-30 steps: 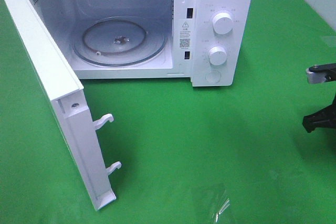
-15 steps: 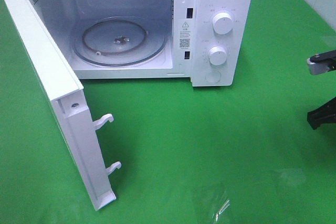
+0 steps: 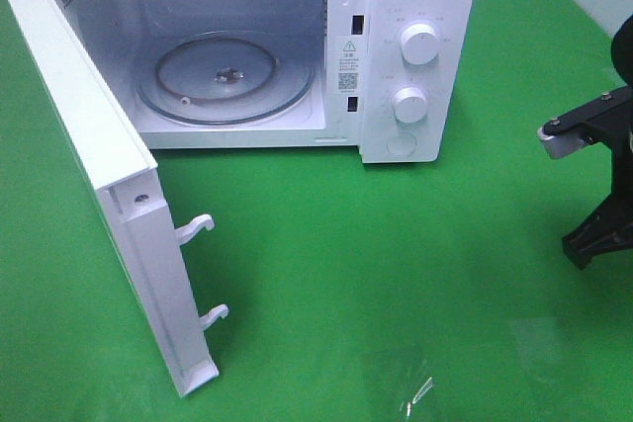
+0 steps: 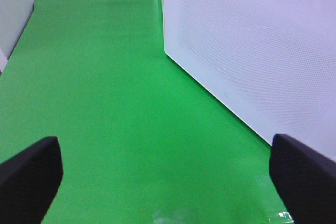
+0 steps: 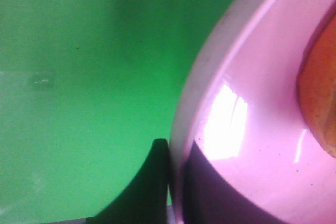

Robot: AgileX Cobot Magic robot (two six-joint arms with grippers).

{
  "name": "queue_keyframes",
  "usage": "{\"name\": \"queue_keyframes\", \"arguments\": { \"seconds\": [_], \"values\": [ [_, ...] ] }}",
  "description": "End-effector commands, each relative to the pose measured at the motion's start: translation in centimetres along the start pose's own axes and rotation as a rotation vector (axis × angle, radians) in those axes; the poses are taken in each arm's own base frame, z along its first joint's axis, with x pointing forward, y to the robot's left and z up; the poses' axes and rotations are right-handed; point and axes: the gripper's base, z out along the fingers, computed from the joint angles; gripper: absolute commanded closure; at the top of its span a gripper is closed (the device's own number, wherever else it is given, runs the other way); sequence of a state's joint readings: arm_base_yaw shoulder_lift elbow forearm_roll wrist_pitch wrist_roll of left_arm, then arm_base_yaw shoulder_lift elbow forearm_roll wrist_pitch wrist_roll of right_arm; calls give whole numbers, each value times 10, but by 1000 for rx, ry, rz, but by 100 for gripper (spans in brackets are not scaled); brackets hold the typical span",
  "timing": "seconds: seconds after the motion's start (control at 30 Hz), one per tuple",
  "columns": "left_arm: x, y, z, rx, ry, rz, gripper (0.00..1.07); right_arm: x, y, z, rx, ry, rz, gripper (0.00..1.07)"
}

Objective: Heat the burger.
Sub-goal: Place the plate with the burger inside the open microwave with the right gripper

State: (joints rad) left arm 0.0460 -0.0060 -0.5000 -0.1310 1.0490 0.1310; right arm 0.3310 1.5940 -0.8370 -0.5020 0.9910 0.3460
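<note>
Microwave (image 3: 415,7): white, standing at the far left of the green tabletop (image 3: 396,274), door (image 3: 109,205) hanging wide open toward the near left, glass turntable (image 3: 227,76) lying inside.
Burger (image 5: 321,93): only an orange-brown edge showing, sitting on the pink plate (image 5: 252,129).
Right arm (image 3: 598,145): reaching in at the right edge, well apart from the microwave. The right jaws are open, with nothing between them.
Left jaws: standing wide apart, released, beside a white perforated panel (image 4: 252,51).
</note>
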Motion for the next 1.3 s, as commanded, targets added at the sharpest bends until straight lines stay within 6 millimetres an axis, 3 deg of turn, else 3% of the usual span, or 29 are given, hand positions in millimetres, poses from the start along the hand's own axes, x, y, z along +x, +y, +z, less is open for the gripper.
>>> {"name": "queue_keyframes", "arguments": {
  "seconds": [0.03,0.6,0.87,1.3],
  "values": [
    [1,0,-2,-2,-28,5,4,12,-2,-9,54,-21,-28,107],
    [1,0,-2,-2,-28,5,4,56,-6,-13,51,-42,22,107],
    [1,0,-2,-2,-28,5,4,79,3,-18,61,-53,-10,107],
    [1,0,-2,-2,-28,5,4,91,13,-27,57,-112,-69,107]
  ]
}}
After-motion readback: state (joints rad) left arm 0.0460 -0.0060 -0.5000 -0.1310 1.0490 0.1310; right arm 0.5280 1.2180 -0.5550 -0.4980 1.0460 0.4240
